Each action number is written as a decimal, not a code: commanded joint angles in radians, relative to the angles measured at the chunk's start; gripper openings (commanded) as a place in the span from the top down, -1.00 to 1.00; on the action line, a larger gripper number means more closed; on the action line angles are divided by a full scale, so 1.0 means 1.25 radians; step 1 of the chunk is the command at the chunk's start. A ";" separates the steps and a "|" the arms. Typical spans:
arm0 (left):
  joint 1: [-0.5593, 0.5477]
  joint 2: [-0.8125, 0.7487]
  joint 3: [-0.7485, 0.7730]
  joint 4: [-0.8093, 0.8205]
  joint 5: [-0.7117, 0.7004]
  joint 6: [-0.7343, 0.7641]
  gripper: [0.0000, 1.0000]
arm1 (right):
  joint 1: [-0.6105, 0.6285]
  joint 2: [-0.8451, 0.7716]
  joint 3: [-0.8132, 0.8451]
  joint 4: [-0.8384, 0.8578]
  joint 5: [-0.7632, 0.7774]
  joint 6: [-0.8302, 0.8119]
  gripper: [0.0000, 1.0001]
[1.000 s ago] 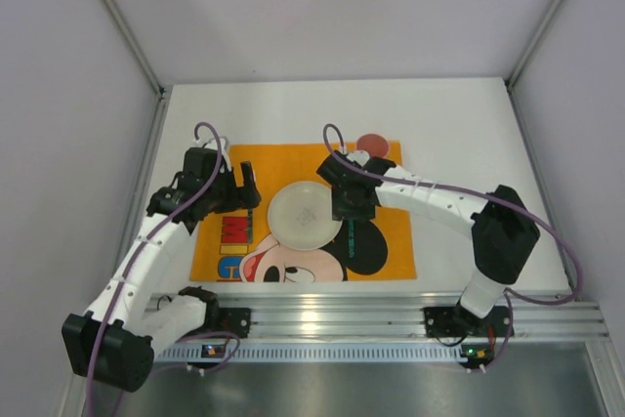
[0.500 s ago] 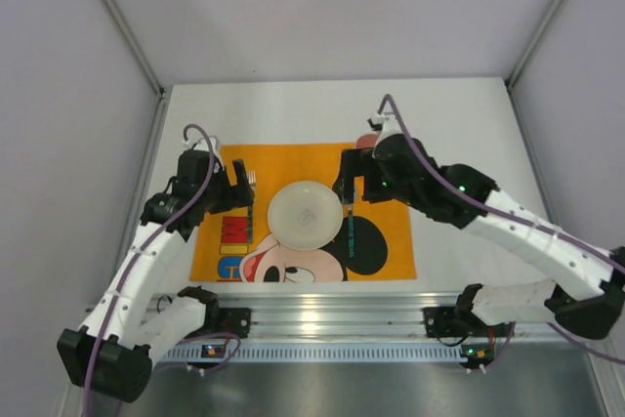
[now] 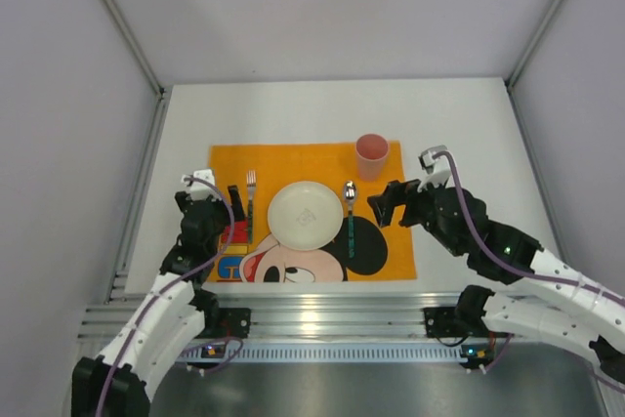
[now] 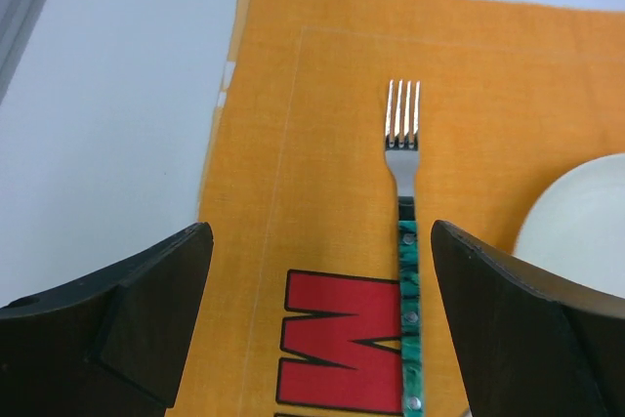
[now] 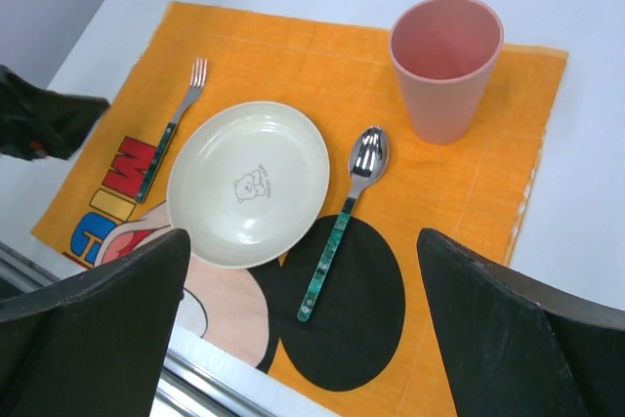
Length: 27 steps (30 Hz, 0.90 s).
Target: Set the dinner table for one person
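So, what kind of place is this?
Probably a robot test cell: plain grey partition walls, a ribbed aluminium rail, and a matte white rectangular tabletop bearing an orange Mickey Mouse placemat.

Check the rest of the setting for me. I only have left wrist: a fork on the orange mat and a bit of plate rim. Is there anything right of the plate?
Observer: Yes. A green-handled spoon lies on the placemat just right of the plate, with its bowl pointing away from the arms.
Operator: Drink?
Observer: A pink cup stands upright at the placemat's far right corner, and it's empty.
Operator: Right arm holding anything?
Observer: No. The right gripper hangs to the right of the spoon, jaws open with nothing between them.
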State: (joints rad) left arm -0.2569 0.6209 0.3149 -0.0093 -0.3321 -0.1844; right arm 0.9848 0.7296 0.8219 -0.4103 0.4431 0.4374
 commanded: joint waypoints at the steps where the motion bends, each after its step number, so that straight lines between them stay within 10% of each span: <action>1: 0.001 0.119 -0.076 0.407 -0.003 0.106 -0.97 | 0.010 -0.046 -0.002 0.061 -0.008 -0.036 -0.99; 11: 0.018 0.666 0.001 0.796 -0.040 0.185 -0.97 | 0.010 -0.133 0.057 -0.119 -0.039 -0.025 -1.00; 19: 0.194 0.767 -0.054 1.004 0.134 0.080 -0.97 | 0.010 -0.218 0.090 -0.234 0.010 -0.020 -1.00; 27: 0.191 0.757 0.003 0.873 0.196 0.105 -0.97 | 0.010 -0.187 0.122 -0.262 0.058 0.028 -1.00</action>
State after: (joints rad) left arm -0.0181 1.5642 0.2897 1.0306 -0.1417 -0.0429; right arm 0.9848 0.4644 0.9173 -0.7189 0.4591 0.4477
